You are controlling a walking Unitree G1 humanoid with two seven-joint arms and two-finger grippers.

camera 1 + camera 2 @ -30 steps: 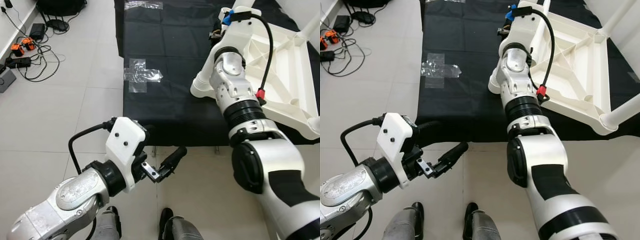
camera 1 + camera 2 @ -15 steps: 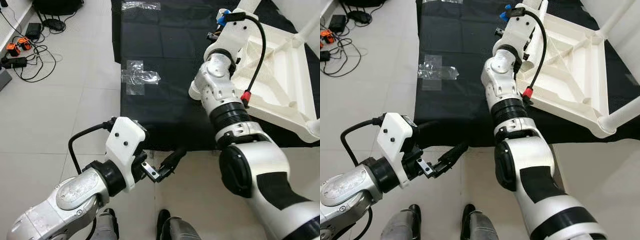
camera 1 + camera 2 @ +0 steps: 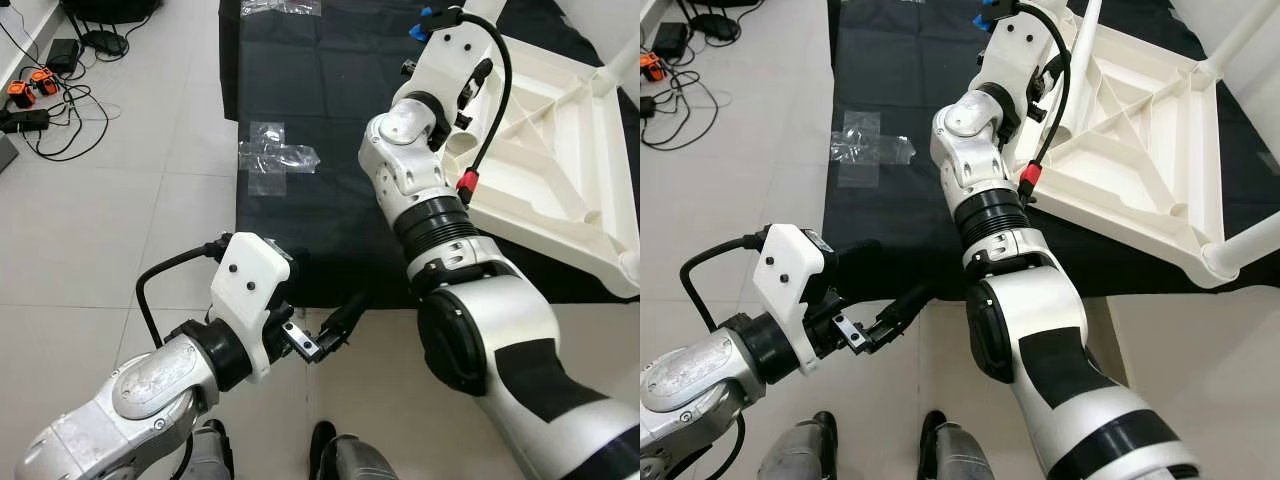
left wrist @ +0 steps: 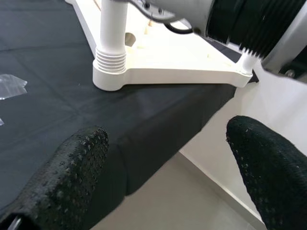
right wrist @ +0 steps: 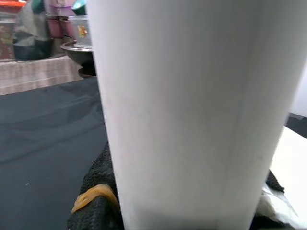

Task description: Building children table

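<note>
An indoor room with a pale tiled floor [image 3: 90, 240], set up as a robot trial space: a black cloth [image 3: 320, 110] spread flat with clear tape [image 3: 272, 160], tangled power cables and adapters [image 3: 50, 90] along the wall, and stacked storage containers [image 5: 53, 19] behind.

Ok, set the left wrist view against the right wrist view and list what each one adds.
Left wrist view: the left gripper, fingers open, by the edge of the black cloth; the ribbed collar where the table leg meets the upturned white tabletop; a scrap of clear tape.
Right wrist view: the right gripper shut around the table leg seen up close, a yellowish band on one finger, bowls far behind.
Shared: the black cloth and a white table leg, apparently the same one.
</note>
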